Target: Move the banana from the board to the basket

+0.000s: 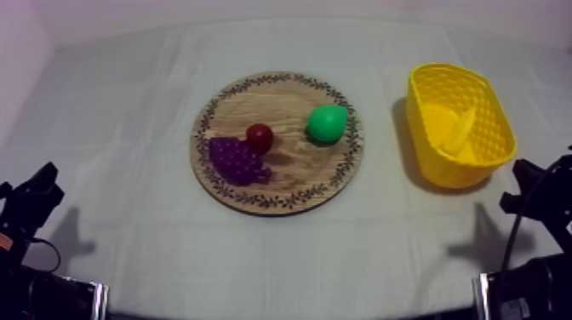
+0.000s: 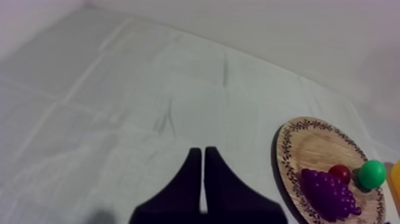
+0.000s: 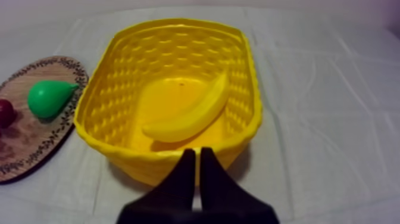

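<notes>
A yellow banana point(image 1: 460, 129) point(image 3: 191, 113) lies inside the yellow basket point(image 1: 426, 94) point(image 3: 107, 107) at the table's right. The round wooden board point(image 1: 294, 166) point(image 2: 303, 149) point(image 3: 24, 143) in the middle carries a green pear point(image 1: 327, 123) point(image 2: 372, 174) point(image 3: 49, 98), a small red fruit point(image 1: 260, 137) point(image 2: 340, 173) point(image 3: 5, 112) and a bunch of purple grapes point(image 1: 236, 160) point(image 2: 330, 193). My left gripper point(image 2: 203, 156) is shut on nothing, low at the left over bare cloth. My right gripper point(image 3: 197, 156) is shut on nothing, just before the basket's near wall.
Grey-white cloth point(image 1: 128, 128) covers the table, with open room to the left of the board and along the front edge. The arms point(image 1: 30, 204) point(image 1: 536, 191) rest at the lower left and lower right.
</notes>
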Motion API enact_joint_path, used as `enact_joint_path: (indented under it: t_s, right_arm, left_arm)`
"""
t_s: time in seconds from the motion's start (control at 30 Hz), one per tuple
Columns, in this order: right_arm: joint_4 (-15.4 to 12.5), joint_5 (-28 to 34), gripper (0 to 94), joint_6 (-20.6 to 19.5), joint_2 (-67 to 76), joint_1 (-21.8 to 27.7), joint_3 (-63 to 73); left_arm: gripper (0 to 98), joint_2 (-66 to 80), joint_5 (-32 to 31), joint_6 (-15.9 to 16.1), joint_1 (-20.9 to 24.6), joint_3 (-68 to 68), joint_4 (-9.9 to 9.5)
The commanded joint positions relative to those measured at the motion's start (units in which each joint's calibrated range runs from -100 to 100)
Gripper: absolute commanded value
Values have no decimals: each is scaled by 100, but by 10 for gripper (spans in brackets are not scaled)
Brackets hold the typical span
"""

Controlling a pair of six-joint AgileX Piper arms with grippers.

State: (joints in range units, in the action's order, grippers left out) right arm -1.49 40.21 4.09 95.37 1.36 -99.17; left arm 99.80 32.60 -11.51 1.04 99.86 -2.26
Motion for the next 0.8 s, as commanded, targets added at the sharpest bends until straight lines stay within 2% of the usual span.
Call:
enact_joint_path:
  t_s: [0.0,0.1,0.3,0.4,0.77]
  right_arm:
    - [3,-58,4,-36,12,36,-15]
    - [4,-76,4,30,24,82,-23]
    - [5,-85,4,645,29,106,-27]
    - [5,-86,4,825,30,114,-28]
    - [5,-94,4,867,30,262,-28]
  left_arm:
    - [1,3,-2,1,1,3,-1]
    - [1,3,-2,2,1,3,-1]
    - [1,3,-2,0,1,3,-1]
    - [1,3,-2,0,1,3,-1]
    - [1,3,-2,0,1,3,-1]
